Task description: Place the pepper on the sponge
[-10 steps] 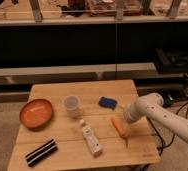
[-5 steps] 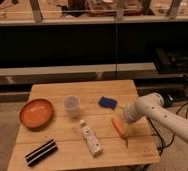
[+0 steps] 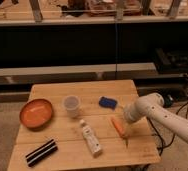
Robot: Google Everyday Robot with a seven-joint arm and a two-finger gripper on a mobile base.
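Gripper (image 3: pixel 128 118) at the tip of the white arm (image 3: pixel 173 118) sat just right of the slim orange tapered pepper (image 3: pixel 118 125) (open or closed, I could not tell). That pepper lay on the wooden table (image 3: pixel 62 150), long axis running toward the near edge, apart from the small dark blue sponge pad (image 3: pixel 107 103) behind it.

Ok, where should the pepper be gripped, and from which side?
Probably across the pepper at its thicker orange upper part, coming from straight above: it lies flat on the table and tapers thin toward the front edge. The gripper is close at its right.
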